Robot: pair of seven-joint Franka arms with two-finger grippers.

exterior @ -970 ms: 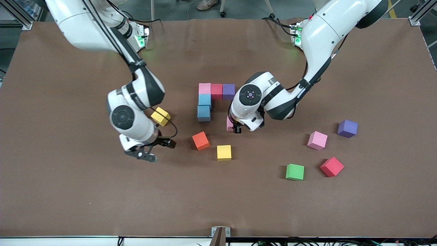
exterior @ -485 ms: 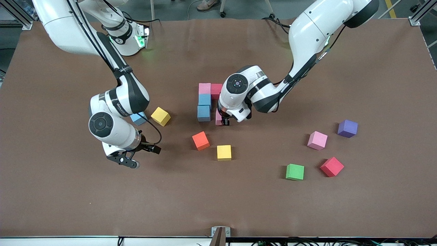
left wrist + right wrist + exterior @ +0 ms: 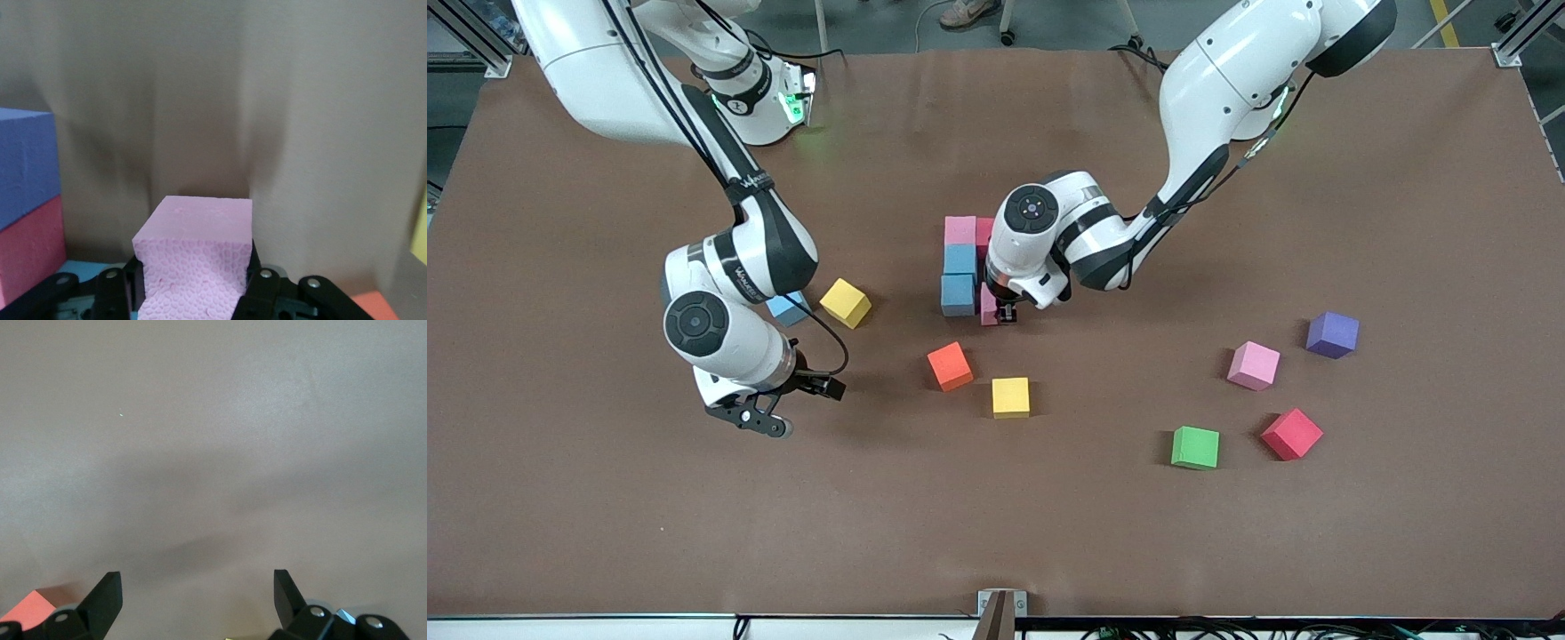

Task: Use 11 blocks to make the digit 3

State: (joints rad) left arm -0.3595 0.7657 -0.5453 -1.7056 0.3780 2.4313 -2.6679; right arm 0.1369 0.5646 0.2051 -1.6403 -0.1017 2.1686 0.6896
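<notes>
Two fingers (image 3: 263, 283) of your left gripper (image 3: 193, 293) clamp the pink block (image 3: 195, 257) beside the blue block (image 3: 958, 295); your right gripper (image 3: 197, 593) waits, spread open.

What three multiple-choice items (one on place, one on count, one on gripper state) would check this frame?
1. Where is the green block?
A. in the partly built figure
B. nearer to the front camera than the loose pink block
C. on top of another block

2. How many yellow blocks show?
A. one
B. two
C. four

3. What state is the left gripper in?
A. open over bare table
B. shut on the held pink block
C. shut on a purple block

Answers:
1. B: it lies lower in the front view than that pink block.
2. B: one is by the right arm and one is beside the orange block.
3. B: the left wrist view shows the fingers clamping the cube.

The right gripper waits open over the table.
</notes>
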